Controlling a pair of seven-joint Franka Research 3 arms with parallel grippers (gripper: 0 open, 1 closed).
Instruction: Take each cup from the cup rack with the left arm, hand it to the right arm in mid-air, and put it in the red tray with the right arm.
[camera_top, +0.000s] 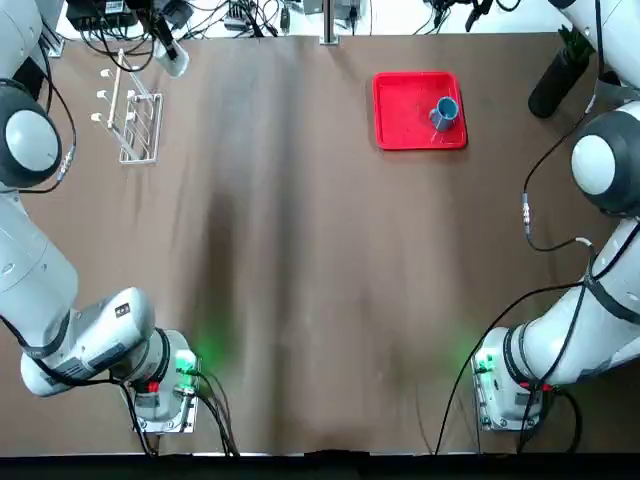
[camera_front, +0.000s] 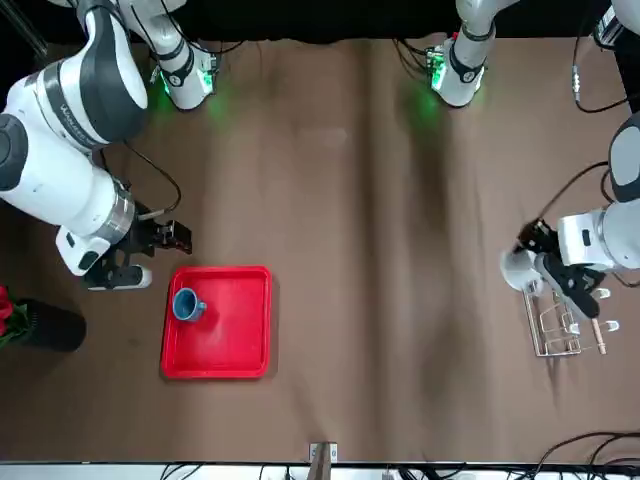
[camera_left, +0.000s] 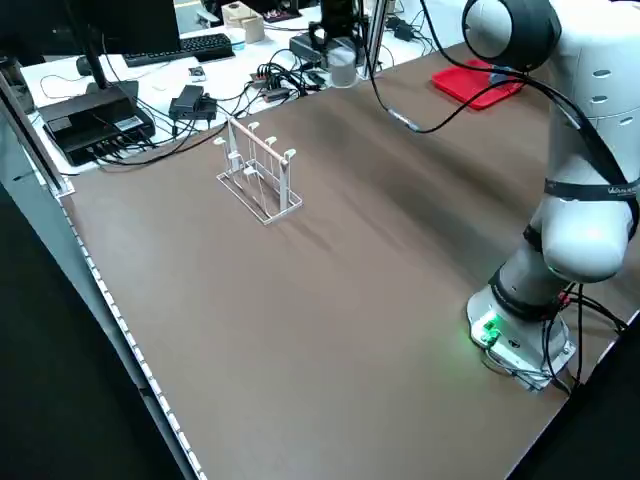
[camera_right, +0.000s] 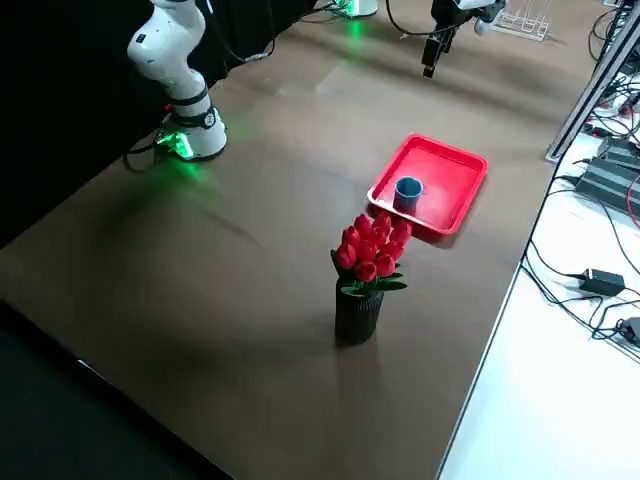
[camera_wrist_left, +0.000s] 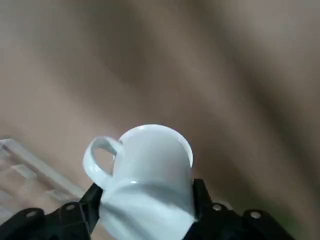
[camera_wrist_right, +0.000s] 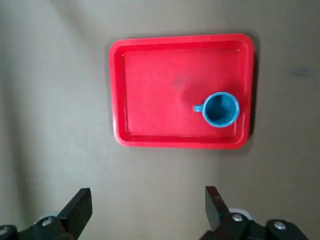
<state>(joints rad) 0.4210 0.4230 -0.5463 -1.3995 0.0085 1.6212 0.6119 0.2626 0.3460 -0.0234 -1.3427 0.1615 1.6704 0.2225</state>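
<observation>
The white cup (camera_wrist_left: 147, 165) is held off the table upside down, with my left gripper (camera_wrist_left: 145, 200) shut on it. In the front view this cup (camera_front: 514, 270) hangs just beside the cup rack (camera_front: 560, 330), whose pegs carry nothing. From overhead, the cup (camera_top: 172, 60) is at the table's far left, beyond the rack (camera_top: 135, 120). The blue cup (camera_top: 445, 112) stands upright in the red tray (camera_top: 400, 125). My right gripper (camera_wrist_right: 146, 210) is open and holds nothing, raised above the table on the near side of the tray (camera_wrist_right: 150, 90).
A black vase (camera_right: 358, 315) with red flowers (camera_right: 370, 250) stands at the far right of the table, beyond the tray (camera_right: 450, 165). Cables and electronics (camera_left: 100, 110) lie off the table past the rack (camera_left: 262, 175). Both arm bases (camera_top: 165, 395) sit at the near edge.
</observation>
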